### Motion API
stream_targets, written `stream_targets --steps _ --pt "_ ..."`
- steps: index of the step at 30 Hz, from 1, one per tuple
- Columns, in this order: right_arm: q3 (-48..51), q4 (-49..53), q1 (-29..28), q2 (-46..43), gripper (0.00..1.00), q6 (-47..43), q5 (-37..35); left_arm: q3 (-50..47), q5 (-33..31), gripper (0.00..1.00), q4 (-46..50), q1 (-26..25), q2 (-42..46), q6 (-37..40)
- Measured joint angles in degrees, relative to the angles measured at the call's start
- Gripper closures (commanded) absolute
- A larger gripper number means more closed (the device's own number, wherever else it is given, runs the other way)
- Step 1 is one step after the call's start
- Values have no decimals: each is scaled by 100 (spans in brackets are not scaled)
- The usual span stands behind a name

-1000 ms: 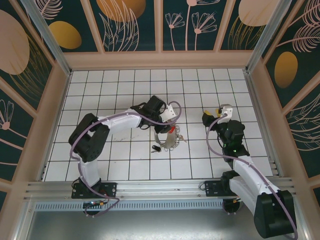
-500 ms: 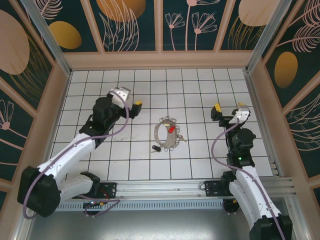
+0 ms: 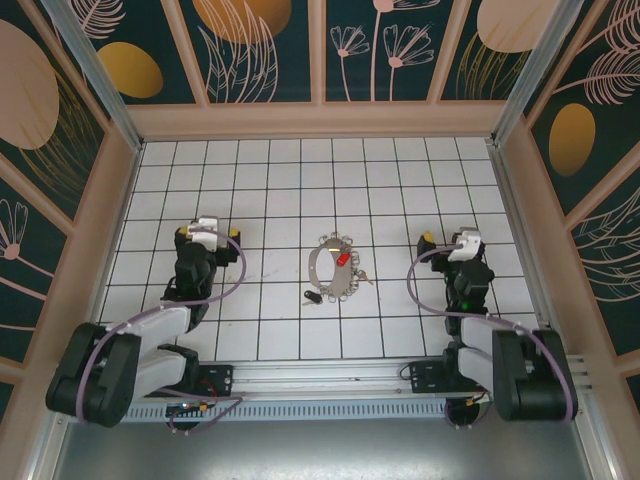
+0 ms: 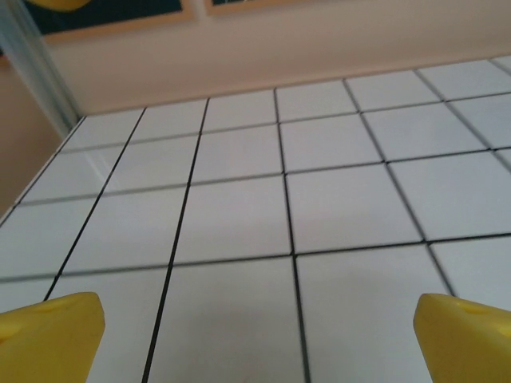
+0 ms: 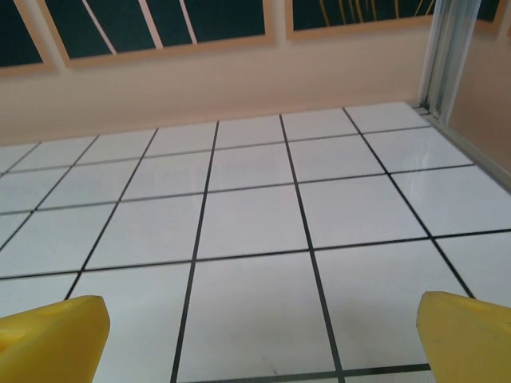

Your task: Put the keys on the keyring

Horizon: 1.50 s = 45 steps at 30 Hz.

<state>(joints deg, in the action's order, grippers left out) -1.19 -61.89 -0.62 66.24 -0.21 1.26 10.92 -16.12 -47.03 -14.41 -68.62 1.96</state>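
The keyring (image 3: 331,266), a thin silvery hoop fringed with small metal rings, lies flat on the white tiled table (image 3: 260,170) near its middle, between the two arms and well apart from both. A key with a bright red tag (image 3: 343,258) rests at the hoop's right side, touching or overlapping the rim; whether it is threaded on cannot be told from above. A black-headed key (image 3: 313,296) lies on the tiles just beside the hoop's near left edge, and another small silvery key (image 3: 364,276) sticks out at the hoop's right. The left hand (image 3: 206,232) sits over the tiles to the left of the keyring, its jaws spread wide with nothing between them; in the left wrist view its yellow fingertips (image 4: 49,337) stand at the two lower corners with bare tiles between. The right hand (image 3: 455,242) sits to the right of the keyring, likewise wide open and empty, its yellow fingertips (image 5: 53,333) framing bare tiles that run to the beige back wall (image 5: 239,80).
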Motion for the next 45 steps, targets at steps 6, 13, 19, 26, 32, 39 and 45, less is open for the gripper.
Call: stream_targets --steps 6,13,19,26,32,39,45 --pt "-188 -1086 72 1220 1 -59 79 153 68 1 -765 127 -872 76" --pt "-802 -1325 101 2197 1 -114 81 72 -22 1 -1976 389 -1279 227" --pt "-1123 -1113 129 2197 1 -2 -205 -125 358 1 -2881 1067 -1797 -83" --pt "-1123 -979 140 2197 1 57 -295 26 691 1 -2776 1196 -1888 -254" --pt "-1123 -966 140 2197 1 59 -297 39 734 1 -2774 1196 -1888 -273" --pt "-1130 -942 140 2197 1 59 -297 42 730 1 -2774 1196 -1888 -315" --pt "-1130 -857 140 2197 1 59 -295 42 730 1 -2774 1196 -1888 -317"
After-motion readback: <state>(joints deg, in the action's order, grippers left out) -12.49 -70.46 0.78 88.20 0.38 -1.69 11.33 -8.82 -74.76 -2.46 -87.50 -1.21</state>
